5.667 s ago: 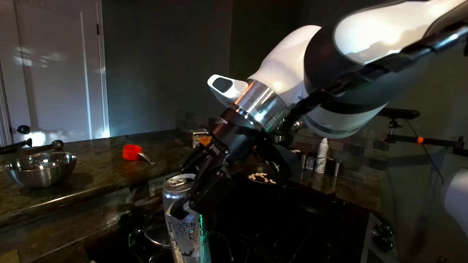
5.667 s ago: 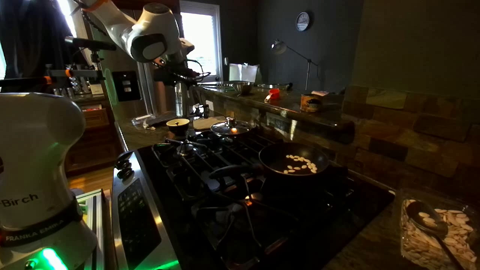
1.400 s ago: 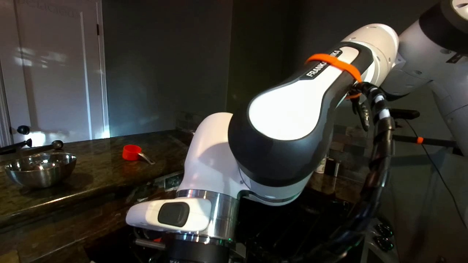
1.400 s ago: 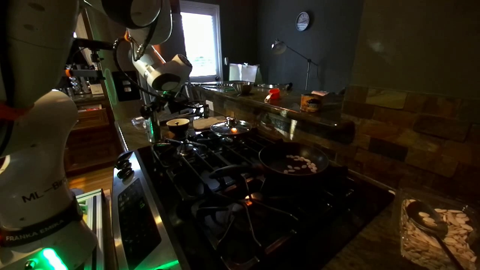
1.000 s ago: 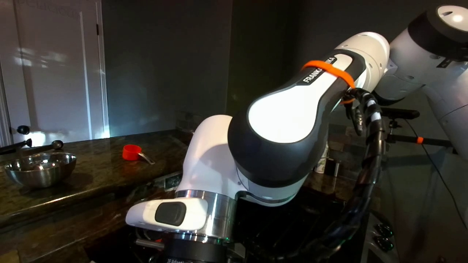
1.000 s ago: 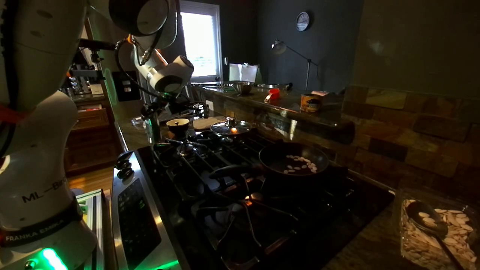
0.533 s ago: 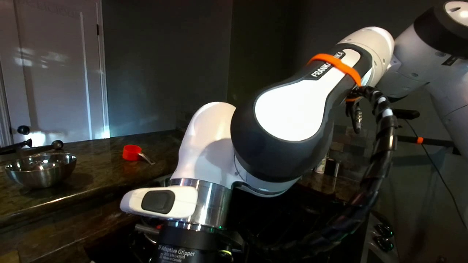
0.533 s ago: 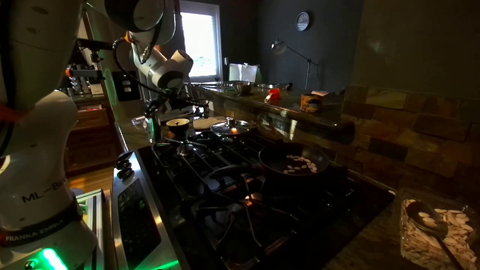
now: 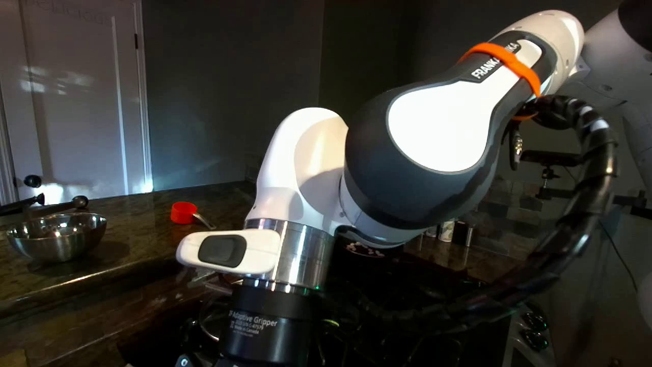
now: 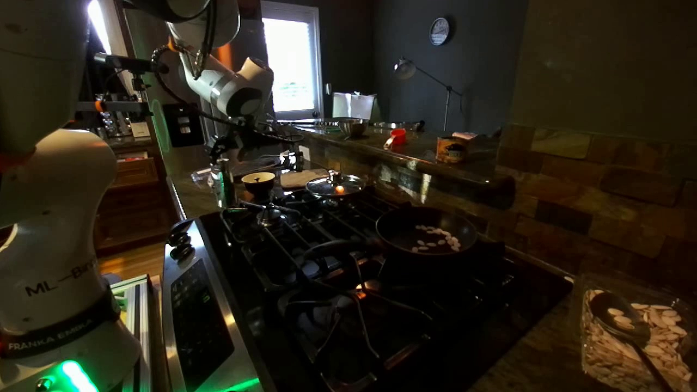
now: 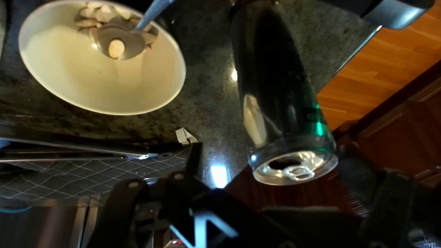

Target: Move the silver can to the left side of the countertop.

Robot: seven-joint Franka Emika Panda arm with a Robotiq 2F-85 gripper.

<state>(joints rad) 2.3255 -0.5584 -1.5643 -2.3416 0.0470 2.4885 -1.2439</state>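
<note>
The silver can (image 11: 293,165) stands on the dark speckled stone countertop (image 11: 210,103), close to its edge above the wooden floor. In an exterior view the can (image 10: 222,185) looks upright, beyond the stove's far corner. My gripper (image 11: 275,163) is open around the can's top: the left finger (image 11: 195,160) stands well apart from it, the right one close to its rim; whether that one touches is unclear. Seen from outside, the gripper (image 10: 223,152) is at the can's upper end. Elsewhere only the gripper's black body (image 9: 267,326) shows; fingers and can are below the picture.
A cream bowl (image 11: 103,82) holding a spoon and pale beans stands beside the can. Tongs (image 11: 79,148) lie on a quilted cloth. A glass lid (image 10: 333,186) and a pan (image 10: 427,245) are nearby. The raised stone ledge carries a steel bowl (image 9: 56,239) and red cup (image 9: 183,212).
Several seconds ago the can hung in my gripper above the counter; it then came down onto it. Lately the arm has risen a little, while the can has stayed in place.
</note>
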